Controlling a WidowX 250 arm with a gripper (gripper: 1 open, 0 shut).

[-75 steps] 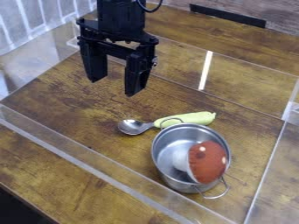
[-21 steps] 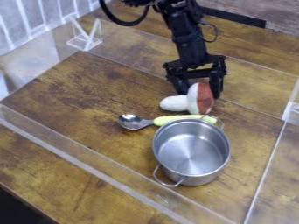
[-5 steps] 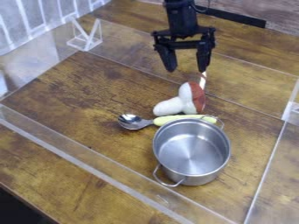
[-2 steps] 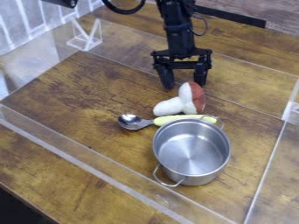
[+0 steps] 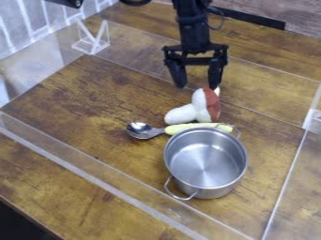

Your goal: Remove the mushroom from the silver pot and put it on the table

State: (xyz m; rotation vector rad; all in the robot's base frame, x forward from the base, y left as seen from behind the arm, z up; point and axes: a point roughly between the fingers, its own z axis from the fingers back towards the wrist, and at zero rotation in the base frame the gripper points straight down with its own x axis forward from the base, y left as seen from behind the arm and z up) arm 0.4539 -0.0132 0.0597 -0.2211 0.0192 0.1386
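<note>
The mushroom [image 5: 198, 106] lies on its side on the wooden table [image 5: 88, 103], its reddish-brown cap to the right and its cream stem pointing left. It rests just behind the silver pot [image 5: 206, 161], which stands empty toward the front. My gripper [image 5: 196, 71] hangs open a little above and behind the mushroom, fingers pointing down, holding nothing.
A metal spoon [image 5: 164, 130] with a yellow-green handle lies between the mushroom and the pot. Clear acrylic walls [image 5: 113, 195] edge the table at the front, left and right. A small clear stand [image 5: 89, 39] sits at the back left.
The open gripper dipped toward the mushroom and has risen slightly again; over the last half second it has moved up and away. The mushroom and pot have stayed put.
</note>
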